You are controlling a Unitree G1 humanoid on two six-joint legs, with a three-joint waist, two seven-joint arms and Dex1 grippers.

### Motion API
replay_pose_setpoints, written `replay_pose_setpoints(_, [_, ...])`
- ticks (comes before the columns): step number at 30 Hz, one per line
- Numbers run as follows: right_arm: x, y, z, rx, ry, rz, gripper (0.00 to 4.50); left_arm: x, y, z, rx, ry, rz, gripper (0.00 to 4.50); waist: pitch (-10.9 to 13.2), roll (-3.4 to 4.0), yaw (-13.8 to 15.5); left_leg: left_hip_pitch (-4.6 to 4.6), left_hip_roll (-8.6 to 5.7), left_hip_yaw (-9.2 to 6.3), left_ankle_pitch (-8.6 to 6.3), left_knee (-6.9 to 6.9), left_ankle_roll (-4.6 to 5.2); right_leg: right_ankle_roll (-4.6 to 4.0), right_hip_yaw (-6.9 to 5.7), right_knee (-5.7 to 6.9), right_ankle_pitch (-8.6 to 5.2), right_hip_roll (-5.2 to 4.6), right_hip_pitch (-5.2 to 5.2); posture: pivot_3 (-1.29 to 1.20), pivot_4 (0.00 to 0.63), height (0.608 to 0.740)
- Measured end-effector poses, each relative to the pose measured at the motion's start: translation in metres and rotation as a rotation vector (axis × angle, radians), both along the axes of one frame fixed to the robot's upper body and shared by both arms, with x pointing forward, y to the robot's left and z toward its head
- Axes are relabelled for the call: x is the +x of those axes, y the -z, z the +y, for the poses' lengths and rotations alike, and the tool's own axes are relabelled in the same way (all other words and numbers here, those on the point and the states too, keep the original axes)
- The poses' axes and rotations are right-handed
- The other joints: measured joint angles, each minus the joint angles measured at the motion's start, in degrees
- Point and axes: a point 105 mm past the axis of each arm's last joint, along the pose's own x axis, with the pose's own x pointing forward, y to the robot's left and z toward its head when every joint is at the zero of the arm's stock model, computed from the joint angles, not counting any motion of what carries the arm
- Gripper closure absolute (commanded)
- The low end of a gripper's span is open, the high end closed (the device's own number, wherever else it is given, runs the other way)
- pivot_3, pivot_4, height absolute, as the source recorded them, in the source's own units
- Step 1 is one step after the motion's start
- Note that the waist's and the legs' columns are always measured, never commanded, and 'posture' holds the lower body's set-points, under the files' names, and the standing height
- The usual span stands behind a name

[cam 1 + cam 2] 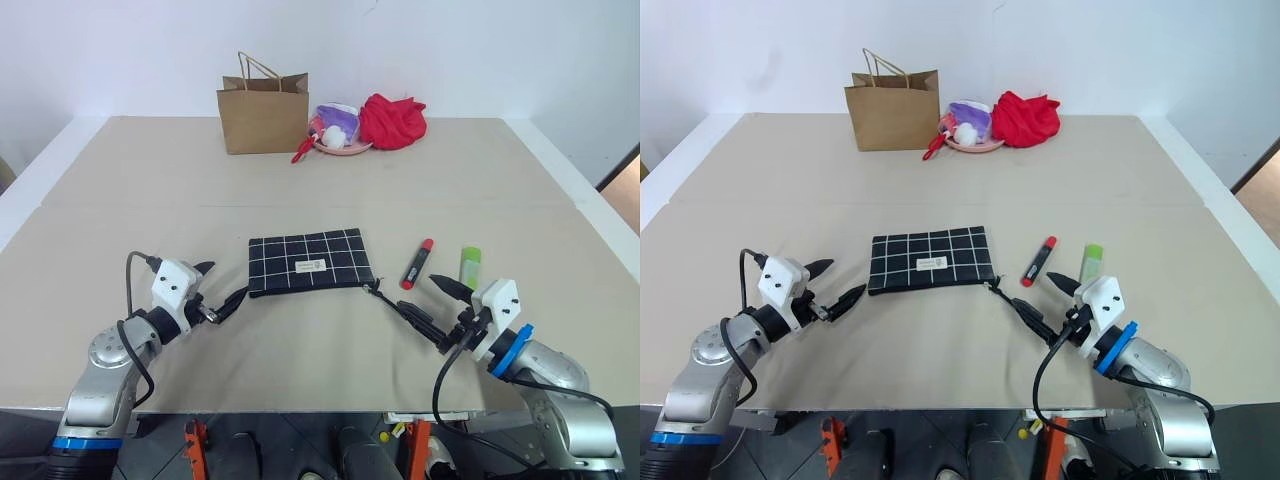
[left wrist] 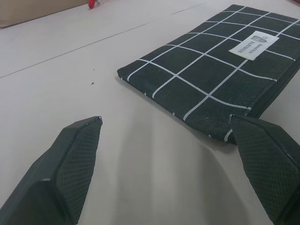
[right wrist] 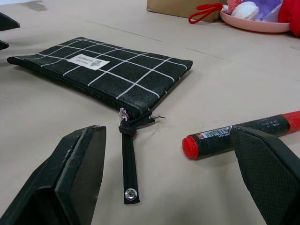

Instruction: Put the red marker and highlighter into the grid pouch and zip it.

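Observation:
The grid pouch (image 1: pixel 310 262) lies flat at the table's middle, label up, its zipper along the near edge. The zipper pull strap (image 3: pixel 129 159) trails off the pouch's right corner. Right of the pouch lies the red marker (image 1: pixel 417 264), and the yellow-green highlighter (image 1: pixel 470 267) lies just beyond it. My left gripper (image 1: pixel 222 282) is open and empty, level above the table by the pouch's left end (image 2: pixel 211 70). My right gripper (image 1: pixel 407 287) is also open and empty, near the strap, with the red marker (image 3: pixel 243 133) just beyond one finger.
At the table's far side stand a brown paper bag (image 1: pixel 263 113), a pink plate (image 1: pixel 340 147) with small items, and a bunched red cloth (image 1: pixel 392 120). The table's front edge (image 1: pixel 300 410) runs just below both arms.

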Motion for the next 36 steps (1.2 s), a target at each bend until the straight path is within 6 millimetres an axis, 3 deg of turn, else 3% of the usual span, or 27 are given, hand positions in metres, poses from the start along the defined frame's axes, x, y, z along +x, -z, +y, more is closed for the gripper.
replay_pose_setpoints(21, [0.001,0.004,-0.002,0.01,0.012,0.01,0.0,-0.007,-0.003,-0.005,-0.016,0.06,-0.024,0.03,0.0,0.0,0.01,0.0,0.0,0.0,0.0,0.0,0.0,0.0,0.0,0.0,0.01,0.0,0.01,0.0,0.15,0.74])
replay_pose_setpoints(36, [0.021,-0.021,0.013,0.025,-0.018,-0.054,0.0,-0.013,-0.005,-0.016,0.031,0.144,-0.051,0.03,0.0,0.0,-0.01,0.01,0.01,-0.01,0.0,0.01,0.0,0.02,0.0,0.01,0.02,0.01,0.02,0.0,0.15,0.74])
